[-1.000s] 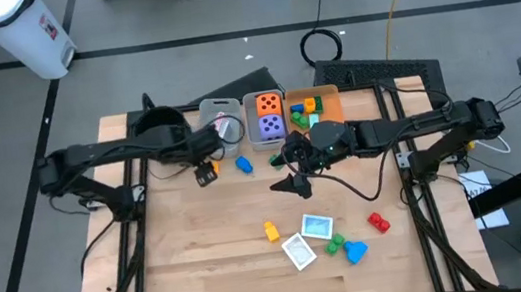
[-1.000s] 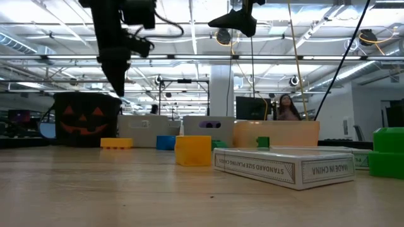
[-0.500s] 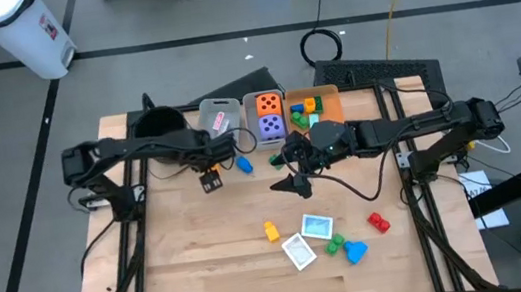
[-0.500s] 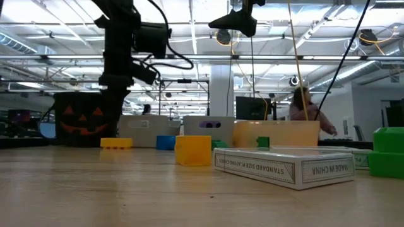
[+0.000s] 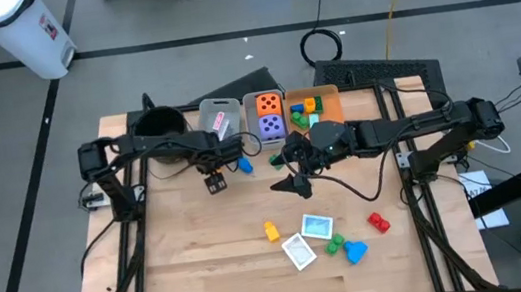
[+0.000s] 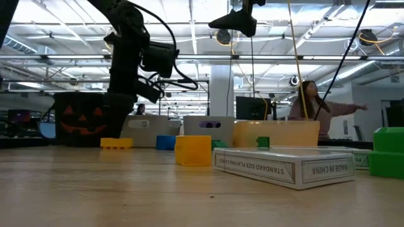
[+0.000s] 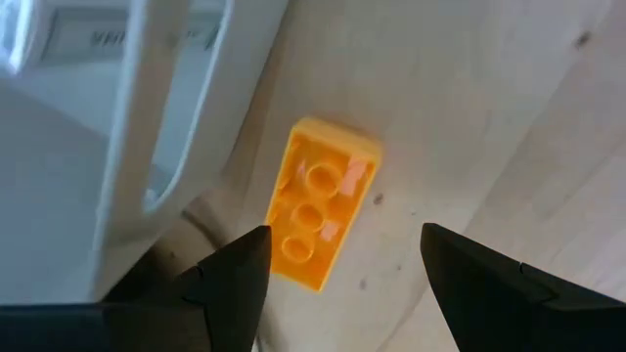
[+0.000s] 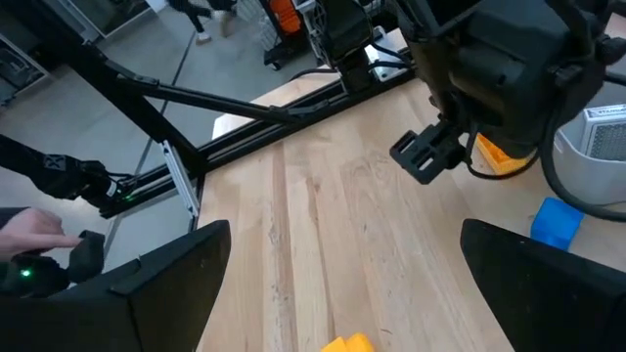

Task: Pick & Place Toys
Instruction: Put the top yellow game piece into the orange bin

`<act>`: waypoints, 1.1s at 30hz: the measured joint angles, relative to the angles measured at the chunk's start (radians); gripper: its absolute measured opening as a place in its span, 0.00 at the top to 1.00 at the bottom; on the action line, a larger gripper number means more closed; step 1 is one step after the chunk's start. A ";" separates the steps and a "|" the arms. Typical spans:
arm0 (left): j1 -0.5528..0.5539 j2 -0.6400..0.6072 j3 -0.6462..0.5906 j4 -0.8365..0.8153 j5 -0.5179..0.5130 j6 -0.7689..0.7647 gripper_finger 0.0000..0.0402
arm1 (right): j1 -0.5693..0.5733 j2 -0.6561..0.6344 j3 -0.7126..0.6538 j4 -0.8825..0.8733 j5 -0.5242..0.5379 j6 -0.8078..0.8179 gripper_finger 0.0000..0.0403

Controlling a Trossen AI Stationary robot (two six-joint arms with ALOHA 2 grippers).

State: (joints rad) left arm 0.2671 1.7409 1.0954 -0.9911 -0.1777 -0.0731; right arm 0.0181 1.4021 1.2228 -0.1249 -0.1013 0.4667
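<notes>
High view: the left pincer (image 5: 212, 183) hangs over the bench (image 5: 196, 265) just in front of the grey bin (image 5: 221, 123), with a blue block (image 5: 244, 165) close beside it. The black pot (image 5: 159, 127) sits behind the arm. The right pincer (image 5: 293, 184) waits at mid-bench, fingers apart. Dice fill the middle bin (image 5: 269, 117); blocks lie in the orange bin (image 5: 316, 106). Two cards (image 5: 308, 240), a yellow block (image 5: 271, 230), green, blue and red blocks (image 5: 378, 221) cluster toward the near edge; the near-left bench is open. Since a second ago the left arm has come down, staying near the pot.

Low view: the left arm has dropped lower beside the pot (image 6: 82, 120). A card box (image 6: 284, 167) fills the foreground.

Left wrist view: fingers (image 7: 230, 279) apart, an orange block (image 7: 321, 200) showing between them beside the bin wall (image 7: 137, 127).

Right wrist view: the left pincer (image 8: 430, 152) hovers just in front of that block (image 8: 499, 152).
</notes>
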 joint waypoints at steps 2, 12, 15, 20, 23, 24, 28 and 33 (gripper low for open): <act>0.001 0.002 0.000 0.012 0.026 0.013 0.33 | 0.000 0.000 0.000 0.000 0.000 0.000 0.02; 0.001 0.002 0.000 0.025 0.078 0.017 0.33 | 0.000 0.000 0.000 -0.003 0.000 0.000 0.02; 0.001 0.002 0.000 0.026 0.081 0.011 0.33 | 0.000 0.000 0.000 -0.004 0.000 0.000 0.02; 0.001 0.014 0.000 0.046 0.068 -0.020 0.33 | 0.000 0.000 0.000 -0.006 0.000 0.000 0.02; 0.001 0.014 -0.001 0.027 0.057 -0.059 0.33 | 0.000 0.000 0.000 -0.010 0.000 0.000 0.02; 0.001 0.013 -0.001 0.013 0.045 -0.086 0.33 | 0.000 0.000 0.000 -0.009 0.000 0.000 0.02; -0.001 -0.019 -0.001 -0.060 0.028 -0.250 0.33 | 0.000 0.000 0.000 -0.010 0.000 0.000 0.02; -0.001 -0.036 -0.001 -0.080 0.057 -0.453 0.33 | 0.000 0.000 0.000 -0.014 0.000 0.000 0.02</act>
State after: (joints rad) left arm 0.2661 1.7048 1.0946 -1.0715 -0.1203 -0.5262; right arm 0.0185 1.4021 1.2228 -0.1390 -0.1013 0.4671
